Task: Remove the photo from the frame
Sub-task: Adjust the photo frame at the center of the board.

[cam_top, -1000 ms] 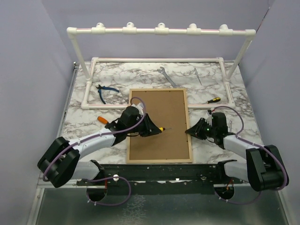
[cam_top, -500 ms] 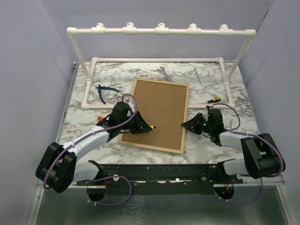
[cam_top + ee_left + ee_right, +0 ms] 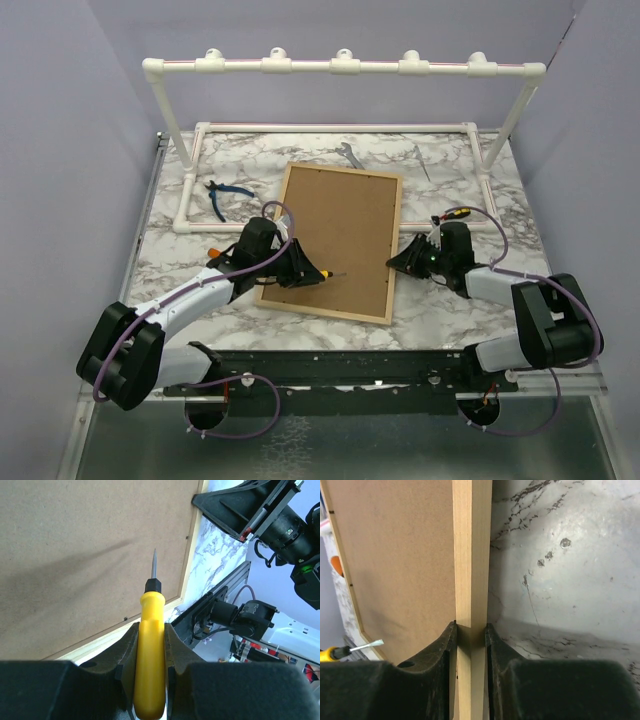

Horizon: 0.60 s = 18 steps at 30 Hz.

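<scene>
The frame point(image 3: 340, 240) lies back-up at the middle of the marble tabletop point(image 3: 175, 262), skewed a little, its brown fibreboard showing inside the thin light-wood edging. The photo is hidden beneath the board. At the frame's left long side, the left tool point(image 3: 318, 272) is clamped on the yellow handle of a screwdriver point(image 3: 150, 645), whose slim blade points out over the fibreboard; whether the tip touches it cannot be told. At the frame's right long side, the right tool point(image 3: 470, 630) pinches the wooden edging between nearly closed fingers point(image 3: 492, 645). Beyond the frame's far end lies a wrench point(image 3: 352, 155), with a white pipe rack point(image 3: 340, 65) behind it. Blue-handled pliers point(image 3: 225, 195) lie off its far-left corner, and a second screwdriver point(image 3: 455, 213) lies just right of it.
</scene>
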{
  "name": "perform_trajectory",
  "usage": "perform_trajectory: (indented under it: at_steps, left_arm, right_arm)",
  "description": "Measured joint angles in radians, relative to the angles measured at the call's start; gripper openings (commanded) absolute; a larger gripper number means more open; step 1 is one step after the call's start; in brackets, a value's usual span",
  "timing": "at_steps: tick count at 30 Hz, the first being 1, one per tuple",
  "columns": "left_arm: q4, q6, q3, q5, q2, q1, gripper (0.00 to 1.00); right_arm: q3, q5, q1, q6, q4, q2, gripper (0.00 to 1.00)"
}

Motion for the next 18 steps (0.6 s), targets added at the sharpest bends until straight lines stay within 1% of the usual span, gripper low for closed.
perform_trajectory:
  at_steps: [4,5,6,8,12,16,18]
  left_arm:
    - [0.010,-0.005,0.000,0.000,0.005,-0.016,0.00]
    - [0.018,-0.009,0.000,0.000,0.011,-0.027,0.00]
    - [0.027,-0.012,0.000,0.000,0.019,-0.038,0.00]
    - [0.041,-0.019,0.000,0.000,0.037,-0.066,0.00]
    - [0.068,-0.034,0.004,-0.001,0.076,-0.120,0.00]
    - [0.098,-0.047,0.025,-0.004,0.126,-0.161,0.00]
    - [0.113,-0.050,0.041,-0.005,0.153,-0.176,0.00]
  right_arm:
    - [-0.003,0.001,0.000,-0.053,-0.063,-0.036,0.18]
    - [-0.003,0.002,0.000,-0.062,-0.074,-0.043,0.21]
    - [-0.003,0.002,0.000,-0.068,-0.084,-0.047,0.29]
    - [-0.003,0.009,0.000,-0.075,-0.102,-0.050,0.39]
    - [-0.002,0.024,0.000,-0.093,-0.134,-0.060,0.46]
    - [0.006,0.034,0.000,-0.111,-0.163,-0.101,0.59]
    - [0.014,0.038,0.000,-0.121,-0.172,-0.129,0.61]
